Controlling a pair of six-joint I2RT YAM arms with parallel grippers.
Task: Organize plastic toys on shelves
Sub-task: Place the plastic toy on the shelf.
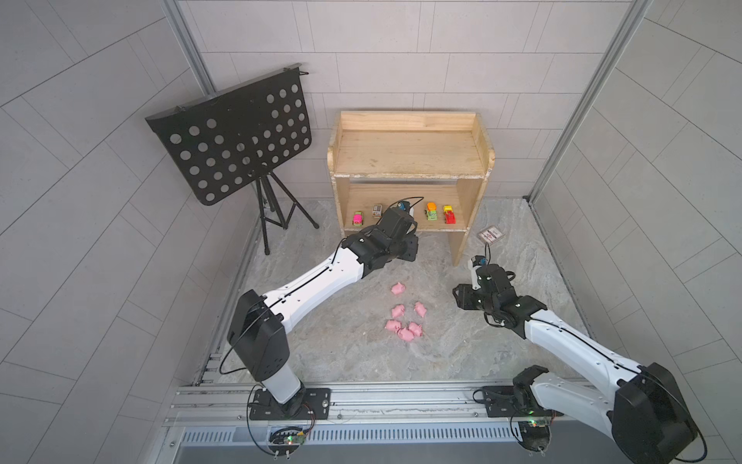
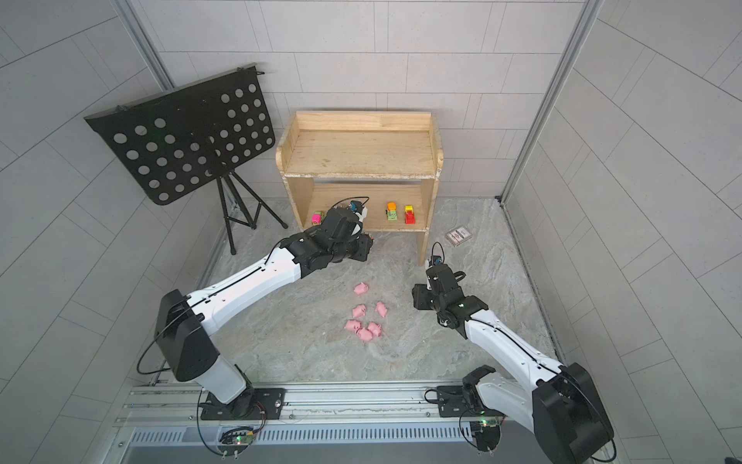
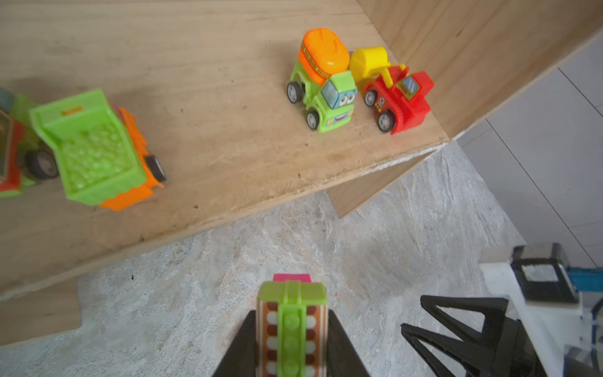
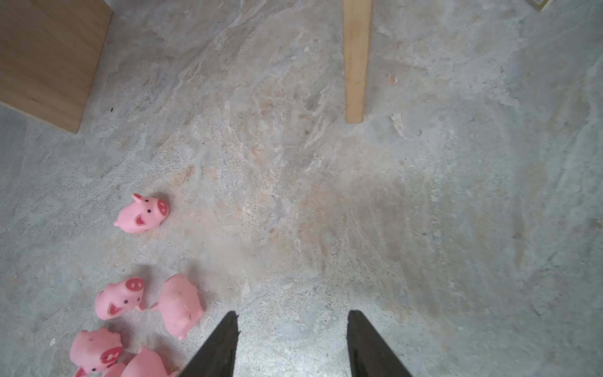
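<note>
The shelves (image 1: 409,154) stand at the back wall, and their top board is bare. On the lower board sit a pink car (image 1: 357,218), a grey one (image 1: 377,210), an orange-green mixer (image 3: 323,85), a red-yellow bulldozer (image 3: 396,94) and a green-orange dump truck (image 3: 98,153). My left gripper (image 3: 291,313) is shut on a green-and-brown toy vehicle (image 3: 291,293) over the floor, just in front of the lower board's edge. Several pink pigs (image 1: 403,321) lie on the floor in the middle. My right gripper (image 4: 292,321) hangs open over bare floor, right of the pigs (image 4: 142,215).
A black perforated music stand (image 1: 237,136) on a tripod stands left of the shelves. A flat grey-red card packet (image 1: 490,236) lies on the floor right of the shelf's plank leg (image 4: 355,62). Tiled walls close in the floor on three sides.
</note>
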